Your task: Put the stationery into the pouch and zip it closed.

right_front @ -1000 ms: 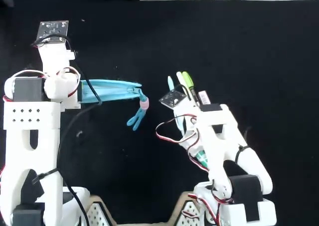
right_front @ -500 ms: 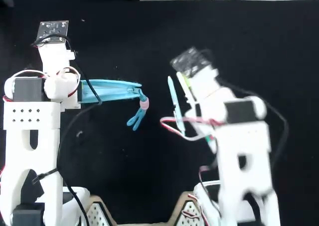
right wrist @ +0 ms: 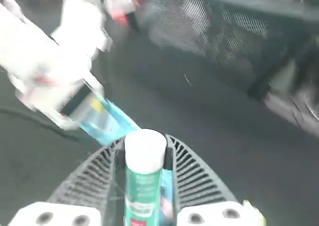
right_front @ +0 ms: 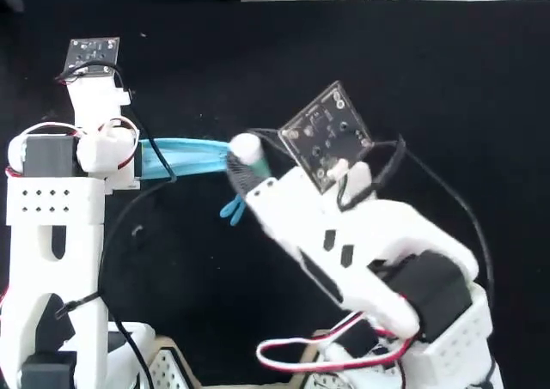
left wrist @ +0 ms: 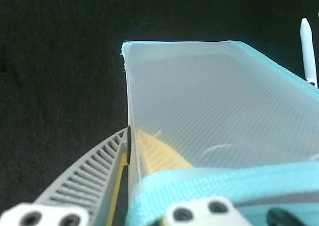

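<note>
Firmly the pouch is held by the left gripper, a white-capped stick at its three o'clock by the right gripper.

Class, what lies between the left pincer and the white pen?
The left wrist view shows the teal-edged mesh pouch, clamped in the left pincer, filling that stretch; the white pen pokes out past its edge.

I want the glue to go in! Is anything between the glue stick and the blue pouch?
Nothing visible is. The glue stick sits right at the pouch's zipper end. Whether the mouth is open, I cannot tell.
</note>
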`<control>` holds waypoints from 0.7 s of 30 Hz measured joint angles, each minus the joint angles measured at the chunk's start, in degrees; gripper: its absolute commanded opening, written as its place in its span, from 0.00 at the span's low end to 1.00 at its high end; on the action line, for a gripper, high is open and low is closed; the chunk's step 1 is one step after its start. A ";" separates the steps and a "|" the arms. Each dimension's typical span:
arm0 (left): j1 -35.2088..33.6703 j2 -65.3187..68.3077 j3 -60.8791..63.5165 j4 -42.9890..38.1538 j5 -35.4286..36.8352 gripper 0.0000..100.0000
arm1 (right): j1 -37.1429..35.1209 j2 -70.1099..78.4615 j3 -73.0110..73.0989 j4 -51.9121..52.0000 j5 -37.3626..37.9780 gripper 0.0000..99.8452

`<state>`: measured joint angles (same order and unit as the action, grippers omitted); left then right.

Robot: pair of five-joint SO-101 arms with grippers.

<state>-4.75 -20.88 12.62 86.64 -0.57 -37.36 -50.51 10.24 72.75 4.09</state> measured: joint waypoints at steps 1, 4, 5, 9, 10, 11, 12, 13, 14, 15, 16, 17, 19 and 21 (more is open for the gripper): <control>0.00 0.00 0.00 0.00 0.00 0.03 | -1.41 0.00 0.00 -1.85 0.00 0.01; 0.00 0.00 0.44 -0.09 0.00 0.03 | -4.92 0.00 1.49 -4.66 0.00 0.01; 0.00 0.00 0.79 -0.09 -0.09 0.03 | -5.63 0.00 2.29 -5.54 0.00 0.01; 0.00 0.00 1.32 -0.09 -0.09 0.03 | -7.30 0.00 8.18 -11.16 -0.09 0.01; 0.00 0.00 1.32 -0.35 -0.09 0.03 | -7.30 0.00 9.85 -13.01 -0.09 0.01; 0.00 0.00 1.32 -0.62 -0.09 0.03 | -7.12 0.00 11.34 -15.03 -0.09 0.01; 0.00 0.00 1.32 -0.62 -0.09 0.03 | -7.12 0.00 12.57 -17.05 -0.09 0.01; 0.00 0.00 1.32 -0.62 -0.09 0.03 | -7.12 0.00 13.63 -18.99 -0.09 0.01; 0.00 0.00 1.49 -0.62 -0.09 0.03 | -7.30 0.00 14.68 -20.66 -0.09 0.01; 0.00 0.00 1.76 -0.62 -0.09 0.03 | -7.38 -0.18 15.65 -21.98 -0.09 0.01; 0.00 0.00 2.02 -0.79 -0.09 0.03 | -7.38 -0.88 16.79 -23.12 -0.09 0.01; 0.00 0.00 2.02 -0.97 -0.09 0.03 | -7.30 -2.20 18.02 -24.26 -0.09 0.01; 0.00 0.00 2.02 -0.97 -0.09 0.03 | -7.21 -5.98 20.75 -26.73 -0.09 0.01; 0.00 0.00 2.02 -0.97 -0.09 0.03 | -7.38 -10.64 24.53 -29.89 -0.09 0.01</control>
<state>-4.75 -20.88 14.64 85.67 -0.66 -44.75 -61.14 34.77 42.86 4.00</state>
